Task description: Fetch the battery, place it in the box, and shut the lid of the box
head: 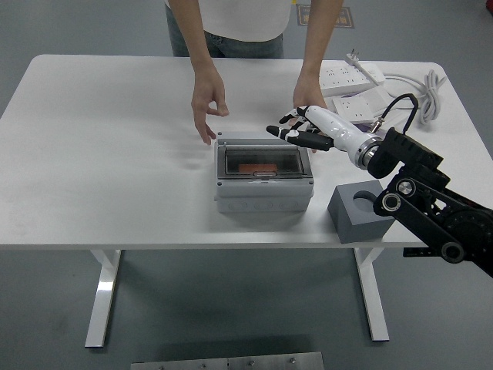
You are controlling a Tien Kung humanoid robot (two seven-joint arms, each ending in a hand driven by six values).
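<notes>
A grey box [263, 193] stands on the white table [100, 154], its clear lid [260, 161] lying flat and closed. An orange battery [257, 167] shows through the lid. My right hand [296, 131] hovers just behind the box's back right corner, fingers spread and holding nothing. A person stands at the far side; one hand [206, 108] is lifted off the box to its back left, the other hand [306, 94] is behind my right hand. My left arm is out of view.
A grey block with a round hole [360, 213] stands right of the box. White power strips [353, 77] and a coiled cable [427, 96] lie at the back right.
</notes>
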